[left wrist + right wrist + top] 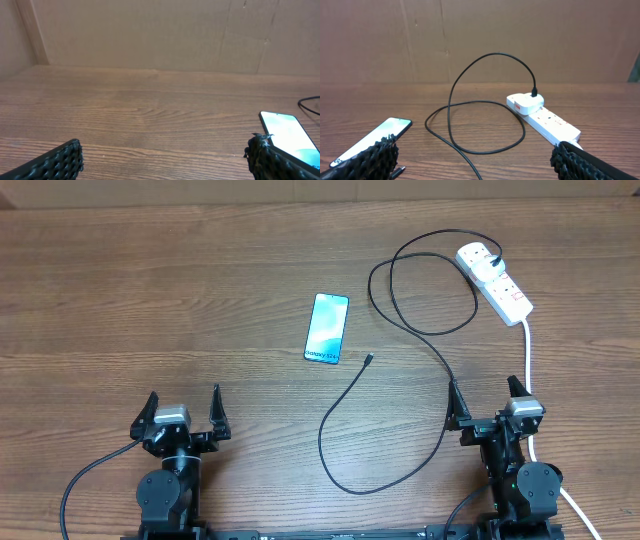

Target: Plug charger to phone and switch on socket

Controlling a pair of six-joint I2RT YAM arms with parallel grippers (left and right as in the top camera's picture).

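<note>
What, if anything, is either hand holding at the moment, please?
Nothing: the left hand and right hand are both open, clear of the phone and charger cable.

The phone (327, 328) is showing a light blue-teal screen with dark lettering along its near end and black edges; the charger (400, 370) is showing a black cable and a white plug. The socket (495, 281) is showing white with small red switches and a white cord (528, 360). The table (150, 300) is showing brown wood grain, and both grippers' fingers (377, 156) are appearing black with a dotted texture.
</note>
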